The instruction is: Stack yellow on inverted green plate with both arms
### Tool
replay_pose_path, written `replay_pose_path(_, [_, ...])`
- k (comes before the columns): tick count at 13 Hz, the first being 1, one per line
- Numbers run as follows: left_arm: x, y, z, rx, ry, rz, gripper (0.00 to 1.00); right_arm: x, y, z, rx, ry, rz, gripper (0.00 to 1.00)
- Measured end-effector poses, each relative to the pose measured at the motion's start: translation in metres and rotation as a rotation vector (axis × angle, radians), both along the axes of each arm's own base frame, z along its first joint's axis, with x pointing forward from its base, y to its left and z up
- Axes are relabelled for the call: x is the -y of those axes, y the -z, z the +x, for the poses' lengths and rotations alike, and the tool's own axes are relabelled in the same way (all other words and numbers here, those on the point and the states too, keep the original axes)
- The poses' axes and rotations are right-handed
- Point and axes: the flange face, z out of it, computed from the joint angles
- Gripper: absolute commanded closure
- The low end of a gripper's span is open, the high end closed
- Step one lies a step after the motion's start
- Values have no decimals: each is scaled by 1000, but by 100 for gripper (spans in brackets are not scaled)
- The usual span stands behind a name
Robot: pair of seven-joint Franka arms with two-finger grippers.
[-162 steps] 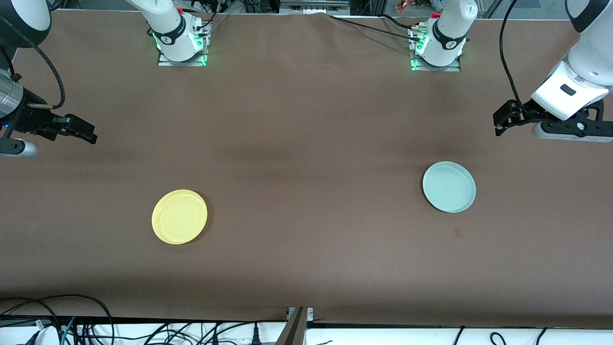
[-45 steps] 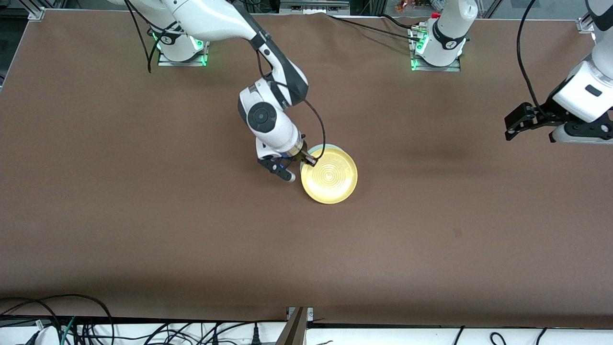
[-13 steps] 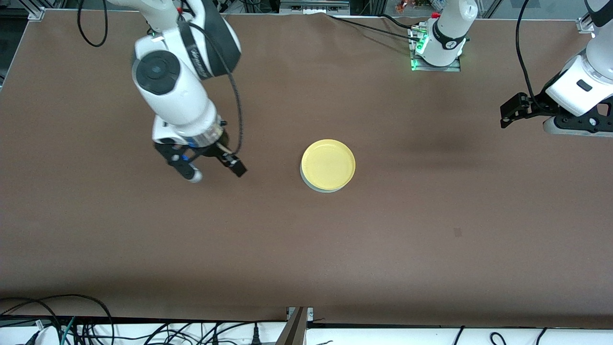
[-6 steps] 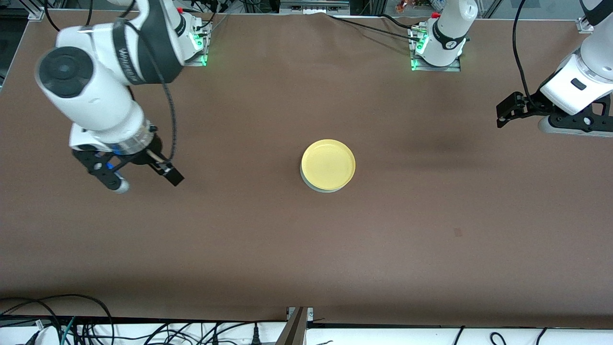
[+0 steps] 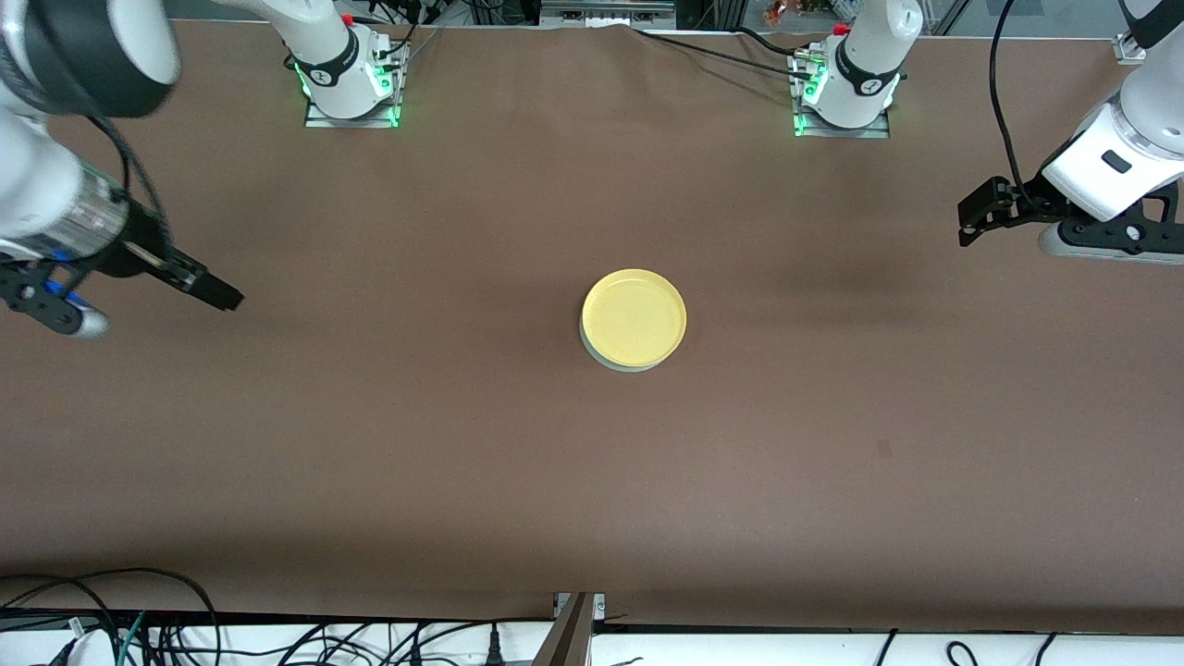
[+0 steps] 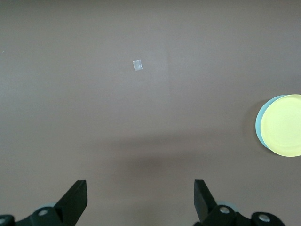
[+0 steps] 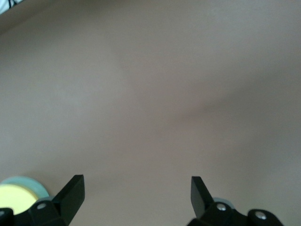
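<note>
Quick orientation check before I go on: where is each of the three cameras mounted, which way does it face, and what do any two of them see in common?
Front view: high across the table, facing both arm bases; yellow plate on green plate at centre; right gripper and left gripper open over the table's ends.
Left wrist view: on the left arm, looking down at the table; its open left gripper shows.
Right wrist view: on the right arm, looking down at the table; its open right gripper shows.
Shared: both wrist views catch the stacked plates at their edge.

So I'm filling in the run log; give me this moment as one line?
yellow plate: on green plate | left gripper: open, empty, over bare table | right gripper: open, empty, over table
</note>
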Motion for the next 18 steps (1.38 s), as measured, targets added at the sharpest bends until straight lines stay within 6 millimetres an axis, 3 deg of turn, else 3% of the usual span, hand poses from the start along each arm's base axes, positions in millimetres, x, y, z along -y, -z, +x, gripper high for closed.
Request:
replay_pose_path(2, [0,0,0,0,0,0,0,28,-7,-17,-1,-90,51,0])
replay_pose_path(5, [-1,0,0,0,-1,0,0,51,-11,-48,-2,-233,71,0])
replay_pose_path(10, [0,0,0,0,1,0,0,25,16,-86,-54,-371,-28,0])
replay_pose_path(18, [8,0,-1,0,15,0,0,28,17,-88,-65,-406,-25,0])
